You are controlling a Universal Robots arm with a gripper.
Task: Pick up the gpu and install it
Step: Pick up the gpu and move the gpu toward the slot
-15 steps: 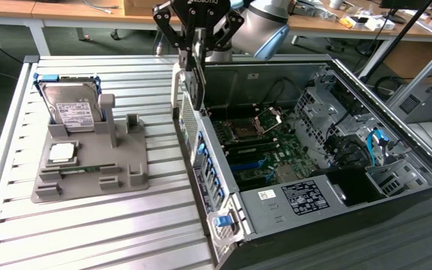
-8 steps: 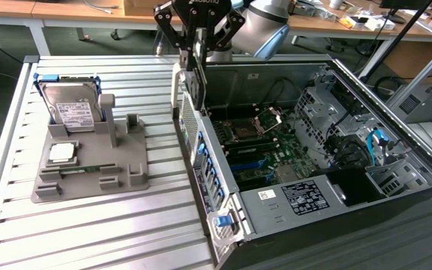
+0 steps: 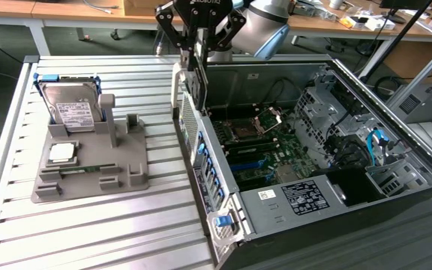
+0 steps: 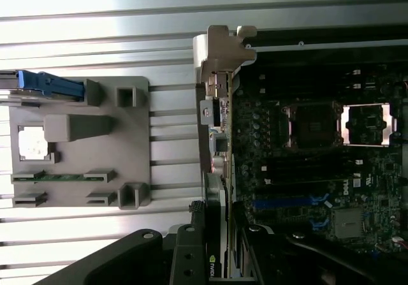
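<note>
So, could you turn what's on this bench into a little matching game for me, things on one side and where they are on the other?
Things
1. thin black gpu card with silver bracket
2. boxy silver hard drive
3. narrow green memory stick

Places
A. lying flat in a slot of the grey tray
B. hanging from the gripper by the open computer case
C. propped on end in the tray's holder

Pairs: 1-B, 2-C, 3-A

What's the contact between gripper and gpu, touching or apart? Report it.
Touching. The wrist view shows the gripper closed on both faces of the gpu, with no gap.
</note>
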